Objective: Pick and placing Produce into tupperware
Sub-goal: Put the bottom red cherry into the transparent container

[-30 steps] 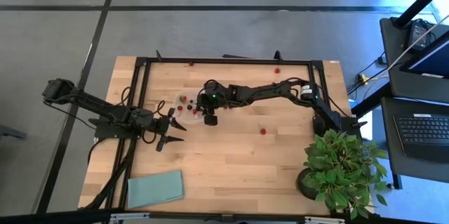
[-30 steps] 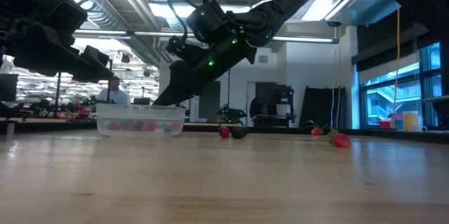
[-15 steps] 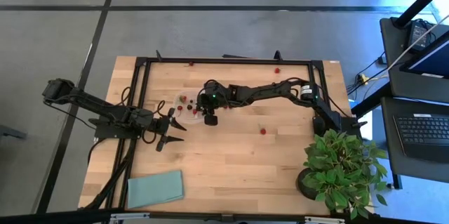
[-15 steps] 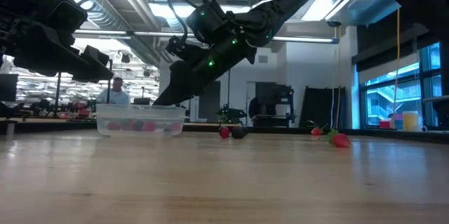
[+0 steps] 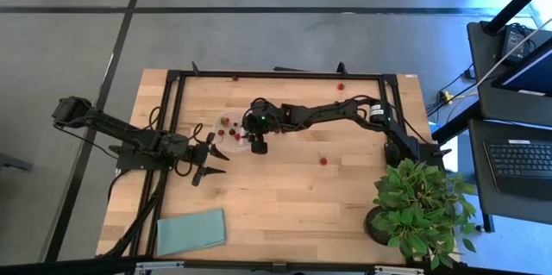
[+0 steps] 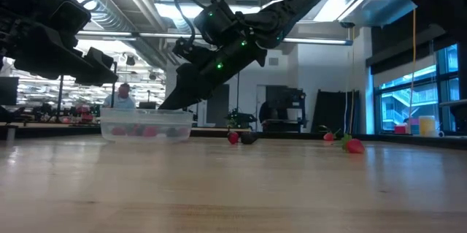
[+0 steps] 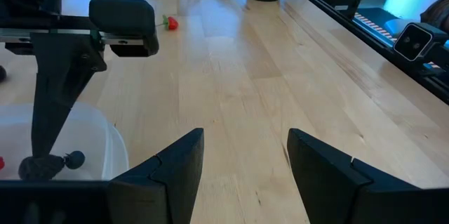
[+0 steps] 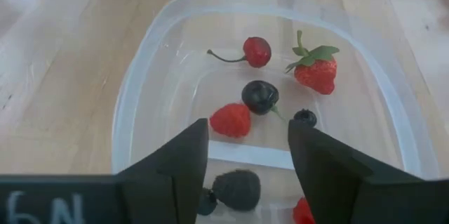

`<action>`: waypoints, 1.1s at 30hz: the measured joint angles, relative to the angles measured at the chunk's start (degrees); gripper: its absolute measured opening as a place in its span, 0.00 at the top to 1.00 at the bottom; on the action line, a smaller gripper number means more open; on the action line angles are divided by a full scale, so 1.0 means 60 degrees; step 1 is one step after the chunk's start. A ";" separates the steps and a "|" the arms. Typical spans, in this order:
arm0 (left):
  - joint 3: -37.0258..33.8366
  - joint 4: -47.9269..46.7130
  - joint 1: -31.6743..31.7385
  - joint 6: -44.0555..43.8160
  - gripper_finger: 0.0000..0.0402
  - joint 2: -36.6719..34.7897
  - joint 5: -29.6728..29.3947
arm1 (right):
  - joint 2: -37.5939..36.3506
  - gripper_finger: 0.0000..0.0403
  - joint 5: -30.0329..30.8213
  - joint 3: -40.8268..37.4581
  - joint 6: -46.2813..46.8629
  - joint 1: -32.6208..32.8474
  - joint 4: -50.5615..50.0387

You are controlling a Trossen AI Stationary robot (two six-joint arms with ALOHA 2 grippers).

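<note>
Your tupperware (image 8: pixel 140 104) sits toward the table's far-left part, holding several produce pieces (image 8: pixel 257 50); nothing on the table has shifted over the last second, so the drop looks finished. Your right gripper (image 8: pixel 247 157) hangs over its rim, fingers apart and empty. Left gripper (image 7: pixel 244 161) waits open beside it. Stray berries (image 5: pixel 323 160) remain mid-table.

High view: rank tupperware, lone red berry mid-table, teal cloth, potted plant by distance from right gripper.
From the right gripper:
1. tupperware, just beside it toward the left arm.
2. red berry, mid-table toward the plant.
3. teal cloth, near-left corner.
4. potted plant, near-right corner.
</note>
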 joint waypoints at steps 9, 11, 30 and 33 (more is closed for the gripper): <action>0.0000 -0.0002 0.0002 -0.0010 0.50 0.0002 0.0000 | -0.0529 0.49 0.0002 -0.0007 -0.0256 -0.0004 -0.1058; 0.0000 -0.0008 -0.0001 -0.0013 0.50 -0.0001 0.0000 | -0.0870 0.49 -0.0001 -0.0007 -0.0264 -0.0004 -0.1673; 0.0000 -0.0248 0.0003 -0.0044 0.50 0.0002 0.0000 | -0.2685 0.49 0.0009 -0.2102 -0.0274 -0.0760 -0.4001; 0.0000 -0.0243 0.0000 -0.0136 0.50 -0.0001 0.0000 | -0.2681 0.49 0.0010 -0.2433 -0.0288 -0.0857 -0.3372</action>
